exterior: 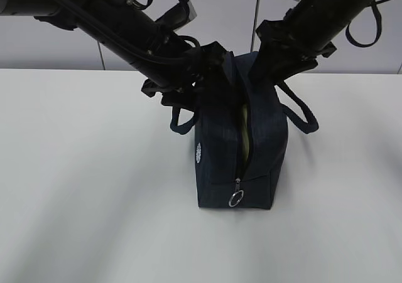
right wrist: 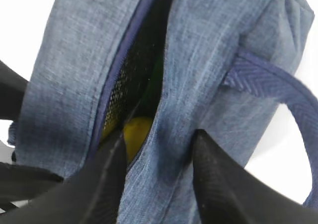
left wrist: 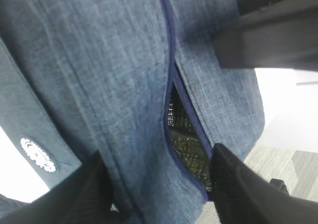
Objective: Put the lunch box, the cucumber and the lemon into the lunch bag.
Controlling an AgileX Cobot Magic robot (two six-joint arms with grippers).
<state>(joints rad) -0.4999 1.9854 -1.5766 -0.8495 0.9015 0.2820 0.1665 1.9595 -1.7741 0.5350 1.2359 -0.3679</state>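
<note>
Near the middle of the white table (exterior: pixel 75 189), closer to its far edge than to the near one, the lunch bag (exterior: pixel 220 170) stands upright with its zipper slit partly open along the top and down the near end, where the metal ring pull (exterior: pixel 235 199) hangs low. A small white emblem (exterior: pixel 199 153) marks its left side. Both arms reach down to the top of the bag from the far corners. The left gripper (left wrist: pixel 156 184) straddles the fabric just left of the slit, its two dark fingers set apart on either side of a fold. The right gripper (right wrist: pixel 156 159) also stands with its jaws parted across the right lip of the opening, the cloth between the fingers. Through the gap the lemon (right wrist: pixel 135 134) shows yellow inside the bag, against the dark lining, with a sliver of green above it that may be the cucumber. The lunch box cannot be made out from any view. One loop handle (exterior: pixel 301 117) droops to the right of the bag.
</note>
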